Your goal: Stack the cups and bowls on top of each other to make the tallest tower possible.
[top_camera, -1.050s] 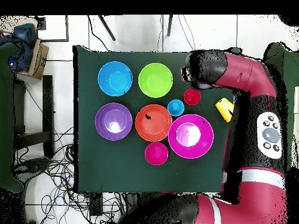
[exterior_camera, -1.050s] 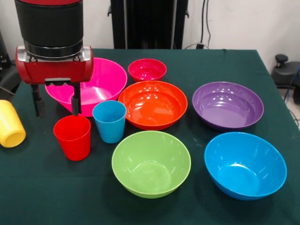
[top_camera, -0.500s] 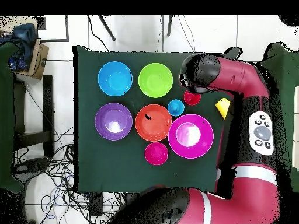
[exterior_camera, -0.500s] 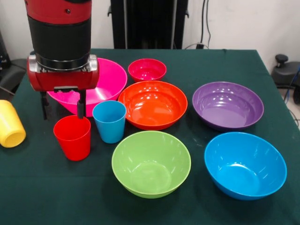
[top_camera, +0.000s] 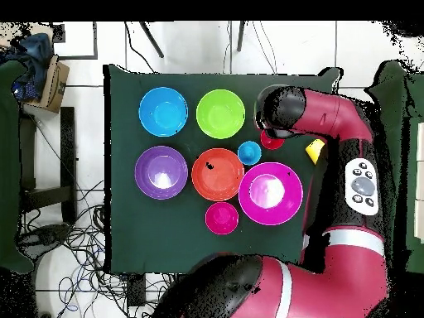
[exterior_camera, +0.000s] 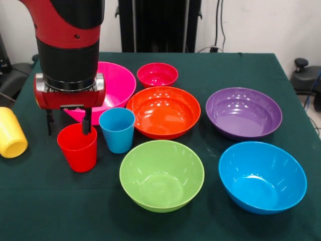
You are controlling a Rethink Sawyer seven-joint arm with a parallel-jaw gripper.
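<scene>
Nothing is stacked yet: every cup and bowl is seen standing apart on the green table (exterior_camera: 281, 70). Nearest the camera, the lime green bowl (exterior_camera: 161, 175) and the blue bowl (exterior_camera: 262, 176) are set side by side. Just beyond them on the left, the red cup (exterior_camera: 77, 147) is found upright, mouth up, with the light blue cup (exterior_camera: 117, 129) just beside it on the right and a yellow cup (exterior_camera: 10, 132) lying on its side at the left edge. Directly above the red cup, the gripper (exterior_camera: 68, 122) is held with its fingers spread: the right finger (exterior_camera: 86, 122) is placed at the cup's far rim, seemingly just inside it, while the left finger (exterior_camera: 49, 122) is kept outside, left of the cup. The cup's axis is vertical, so a short drop and a closing on the left wall is judged to be what the grasp needs. Farther back, the orange bowl (exterior_camera: 163, 111) and purple bowl (exterior_camera: 244, 112) are placed, then the large hot pink bowl (exterior_camera: 116, 83) and the small pink-red bowl (exterior_camera: 157, 75).
</scene>
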